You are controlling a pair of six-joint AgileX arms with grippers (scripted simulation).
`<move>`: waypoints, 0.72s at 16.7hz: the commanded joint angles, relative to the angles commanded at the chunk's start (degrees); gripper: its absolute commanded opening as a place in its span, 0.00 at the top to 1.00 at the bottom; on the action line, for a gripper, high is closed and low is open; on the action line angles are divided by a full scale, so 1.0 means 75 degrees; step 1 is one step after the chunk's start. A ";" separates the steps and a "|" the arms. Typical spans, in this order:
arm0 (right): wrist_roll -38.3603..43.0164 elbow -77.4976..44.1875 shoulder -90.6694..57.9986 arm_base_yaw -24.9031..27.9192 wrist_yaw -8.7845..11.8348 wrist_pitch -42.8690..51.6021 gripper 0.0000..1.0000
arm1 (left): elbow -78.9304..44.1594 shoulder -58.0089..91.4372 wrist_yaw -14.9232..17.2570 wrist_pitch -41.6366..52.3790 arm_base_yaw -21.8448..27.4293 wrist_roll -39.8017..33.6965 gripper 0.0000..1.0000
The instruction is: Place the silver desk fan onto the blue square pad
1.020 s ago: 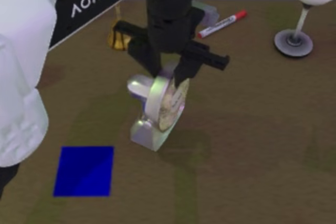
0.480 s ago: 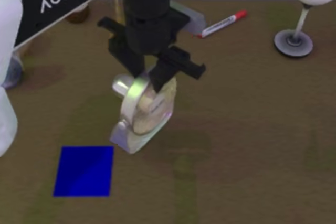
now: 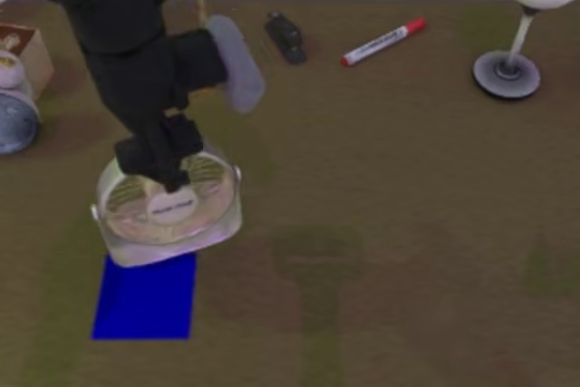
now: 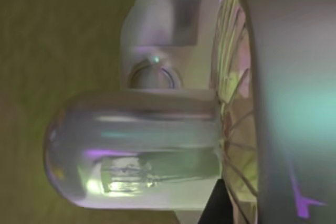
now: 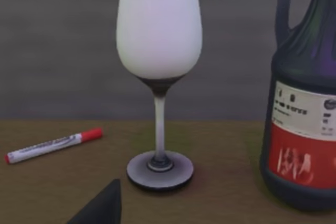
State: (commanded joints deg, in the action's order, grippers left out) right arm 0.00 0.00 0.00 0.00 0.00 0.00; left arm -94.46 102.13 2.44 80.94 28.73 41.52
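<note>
The left gripper (image 3: 163, 165) is clamped on the silver desk fan (image 3: 168, 210), gripping its round head from above at the left side of the table (image 3: 408, 251). The fan's pale grille faces up toward the camera, and its lower edge overlaps the far edge of the blue square pad (image 3: 145, 301); whether it touches the pad cannot be told from above.

The wine glass (image 3: 521, 6) at the far right looks white and opaque in its bowl, so what it holds cannot be told. At the far left edge a small brown box (image 3: 23, 52) and a grey round tin (image 3: 14, 120) stand together, contents unclear.

The left wrist view shows what the top view hides: the fan's stubby rear cylinder (image 4: 136, 148), the wire grille (image 4: 236, 124) and the wedge base (image 4: 163, 35), all close up. The right wrist view shows a dark jug (image 5: 304, 93) with a red and white label beside the wine glass, which the top view does not include. It also shows the red-capped marker (image 5: 52, 145) lying left of the glass. The right arm itself is outside the top view, so its jaws cannot be judged. A small black object (image 3: 285, 36) lies near the marker.
</note>
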 joint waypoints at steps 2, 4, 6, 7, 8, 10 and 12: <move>0.0000 0.0000 0.0000 0.0000 0.0000 0.0000 0.00 | 0.0829 -0.0694 0.0050 -0.0189 -0.0265 0.1272 1.00; 0.0000 0.0000 0.0000 0.0000 0.0000 0.0000 0.00 | 0.1572 -0.1294 0.0091 -0.0346 -0.0496 0.2298 1.00; 0.0000 0.0000 0.0000 0.0000 0.0000 0.0000 0.00 | 0.2145 -0.1748 0.0118 -0.0467 -0.0672 0.2993 1.00; 0.0000 0.0000 0.0000 0.0000 0.0000 0.0000 0.00 | 0.2353 -0.1912 0.0128 -0.0511 -0.0735 0.3223 1.00; 0.0000 0.0000 0.0000 0.0000 0.0000 0.0000 0.00 | 0.2496 -0.2026 0.0135 -0.0543 -0.0780 0.3373 1.00; 0.0000 0.0000 0.0000 0.0000 0.0000 0.0000 0.00 | 0.2562 -0.2080 0.0138 -0.0559 -0.0801 0.3441 1.00; 0.0000 0.0000 0.0000 0.0000 0.0000 0.0000 0.00 | 0.2562 -0.2080 0.0138 -0.0559 -0.0801 0.3441 1.00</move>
State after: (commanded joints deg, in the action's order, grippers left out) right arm 0.00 0.00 0.00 0.00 0.00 0.00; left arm -75.24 86.53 3.47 76.75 22.72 67.33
